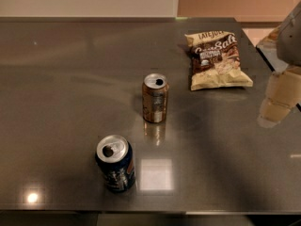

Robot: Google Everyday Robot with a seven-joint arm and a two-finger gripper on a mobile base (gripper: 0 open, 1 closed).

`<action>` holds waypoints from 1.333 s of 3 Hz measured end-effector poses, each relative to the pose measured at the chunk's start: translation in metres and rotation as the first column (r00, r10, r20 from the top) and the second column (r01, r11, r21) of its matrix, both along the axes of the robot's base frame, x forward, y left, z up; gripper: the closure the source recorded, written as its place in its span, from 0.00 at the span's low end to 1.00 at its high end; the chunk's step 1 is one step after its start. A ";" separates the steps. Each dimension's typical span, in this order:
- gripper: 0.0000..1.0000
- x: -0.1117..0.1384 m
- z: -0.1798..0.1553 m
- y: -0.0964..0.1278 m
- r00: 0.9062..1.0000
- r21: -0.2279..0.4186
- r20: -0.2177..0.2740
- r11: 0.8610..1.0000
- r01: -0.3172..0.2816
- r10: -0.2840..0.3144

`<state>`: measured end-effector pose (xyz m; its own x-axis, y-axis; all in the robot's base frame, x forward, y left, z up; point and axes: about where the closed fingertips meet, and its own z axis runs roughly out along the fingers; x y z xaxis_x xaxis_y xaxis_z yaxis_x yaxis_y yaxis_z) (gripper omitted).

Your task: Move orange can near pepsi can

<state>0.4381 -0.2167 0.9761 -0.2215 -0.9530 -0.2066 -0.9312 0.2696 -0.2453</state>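
The orange can point(155, 98) stands upright near the middle of the grey table point(70, 79), its silver top open. The pepsi can point(115, 164) stands upright nearer the front edge, down and to the left of the orange can, about a can's height apart from it. My gripper point(277, 102) hangs at the far right of the view, above the table's right side, well to the right of both cans and touching neither. It holds nothing that I can see.
A cream and brown chip bag point(217, 59) lies flat at the back right, between the orange can and my gripper. The table's right edge point(263, 51) runs close under my arm. A wall stands behind the table.
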 end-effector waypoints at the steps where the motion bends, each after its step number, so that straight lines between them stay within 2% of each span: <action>1: 0.00 0.000 0.000 0.000 1.000 0.000 0.000 1.000 0.000 0.000; 2: 0.00 0.006 0.000 0.011 1.000 0.016 0.003 1.000 -0.020 0.020; 3: 0.00 0.021 -0.003 0.037 0.998 0.068 0.014 0.996 -0.066 0.065; 4: 0.00 0.042 -0.009 0.074 0.992 0.142 0.032 0.982 -0.126 0.122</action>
<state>0.4799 -0.1430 0.9668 -0.0970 -0.9327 -0.3473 -0.9542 0.1864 -0.2341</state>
